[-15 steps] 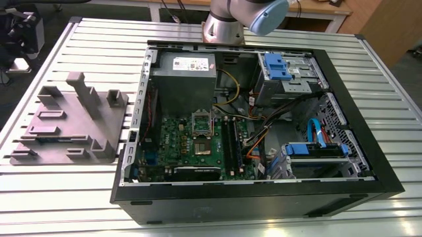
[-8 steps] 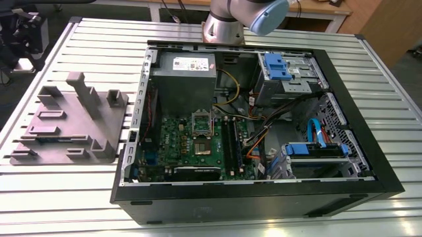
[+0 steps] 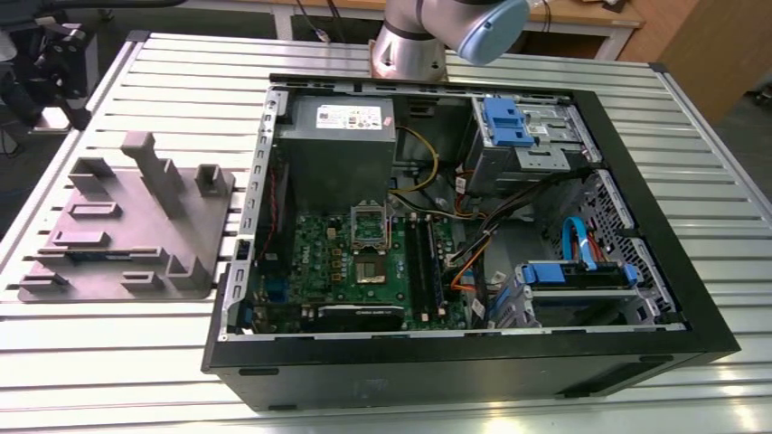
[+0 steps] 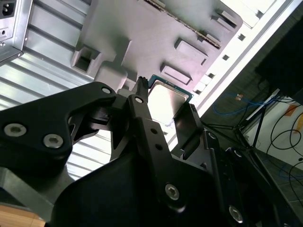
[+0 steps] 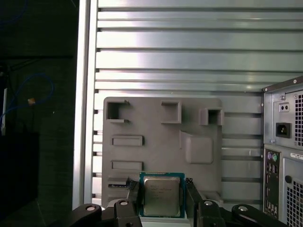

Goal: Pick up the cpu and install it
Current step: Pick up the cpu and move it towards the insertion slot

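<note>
Pickup looks done: the fingers [image 5: 191,194] pinch the cpu [image 5: 162,196] by two opposite edges, and its silver top faces the camera in both wrist views. Beyond the fingertips lies the grey plastic tray [image 5: 156,123] on the slatted bench [image 5: 180,56]. It looks well apart from the chip, so I'd say the chip is lifted clear. The open computer case [image 3: 657,226] with its green motherboard [image 3: 320,249] sits off to one side of the fingers. The install is not yet done.
</note>
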{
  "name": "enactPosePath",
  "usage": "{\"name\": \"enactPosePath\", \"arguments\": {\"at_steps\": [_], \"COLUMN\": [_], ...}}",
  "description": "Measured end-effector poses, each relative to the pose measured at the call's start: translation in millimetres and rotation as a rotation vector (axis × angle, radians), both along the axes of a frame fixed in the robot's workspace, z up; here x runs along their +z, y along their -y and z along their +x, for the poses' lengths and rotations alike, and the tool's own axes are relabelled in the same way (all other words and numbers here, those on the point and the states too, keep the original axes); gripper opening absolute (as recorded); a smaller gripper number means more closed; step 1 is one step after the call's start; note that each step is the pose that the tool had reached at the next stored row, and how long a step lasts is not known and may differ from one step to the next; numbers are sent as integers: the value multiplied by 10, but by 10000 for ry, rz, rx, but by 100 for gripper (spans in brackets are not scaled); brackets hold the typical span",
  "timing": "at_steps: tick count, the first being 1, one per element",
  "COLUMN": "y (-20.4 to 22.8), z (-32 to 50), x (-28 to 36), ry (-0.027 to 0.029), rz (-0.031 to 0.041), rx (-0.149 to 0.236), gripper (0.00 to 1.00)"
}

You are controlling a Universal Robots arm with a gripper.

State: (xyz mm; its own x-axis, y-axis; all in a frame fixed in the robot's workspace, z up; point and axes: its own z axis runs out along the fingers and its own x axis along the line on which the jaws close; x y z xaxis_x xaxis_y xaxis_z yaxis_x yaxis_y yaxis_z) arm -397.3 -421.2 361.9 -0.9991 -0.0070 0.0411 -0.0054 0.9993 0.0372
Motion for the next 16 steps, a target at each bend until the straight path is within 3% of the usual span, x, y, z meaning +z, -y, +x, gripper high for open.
{"name": "enactPosePath", "arguments": {"at_steps": [16], "y": [2], "z": [147], "x": [1], "ry": [-1], "rz": [-1], "rx": [-1], "gripper": [47]}}
